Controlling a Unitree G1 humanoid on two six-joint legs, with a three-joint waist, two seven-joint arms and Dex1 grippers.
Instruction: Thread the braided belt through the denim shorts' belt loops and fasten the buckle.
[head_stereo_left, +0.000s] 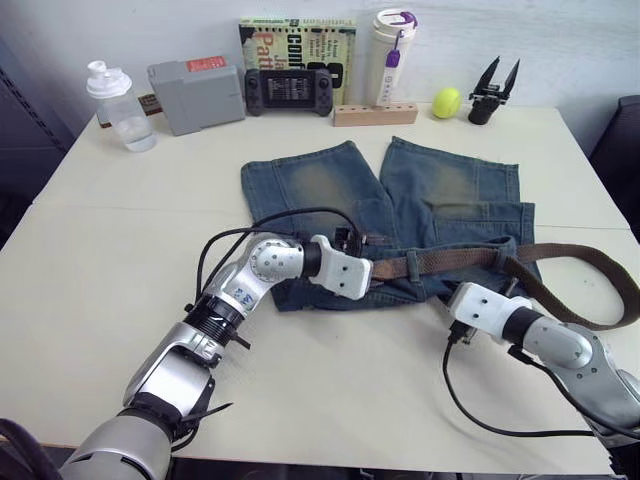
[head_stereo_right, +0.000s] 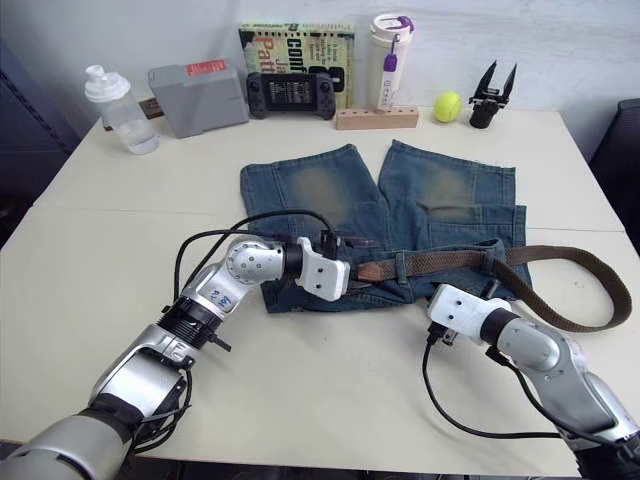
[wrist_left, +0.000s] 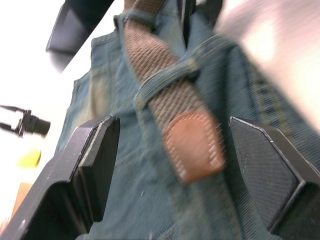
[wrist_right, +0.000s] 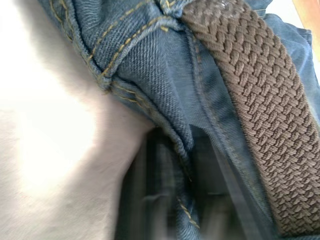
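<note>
The faded blue denim shorts (head_stereo_left: 400, 215) are lying flat; the dark-brown braided belt (head_stereo_left: 470, 260) is running along their waistband, tan tip (wrist_left: 192, 145) just past a belt loop (wrist_left: 167, 80). Left gripper (wrist_left: 192, 165), wide open, is straddling that tip. Right gripper is pinching the denim at the waistband. Threading is underway; next, closing on the tip and pulling onward.

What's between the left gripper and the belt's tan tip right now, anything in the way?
Nothing visible. The left gripper is open, one finger either side of the tan tip of the braided belt, which lies on the denim shorts past a belt loop.
</note>
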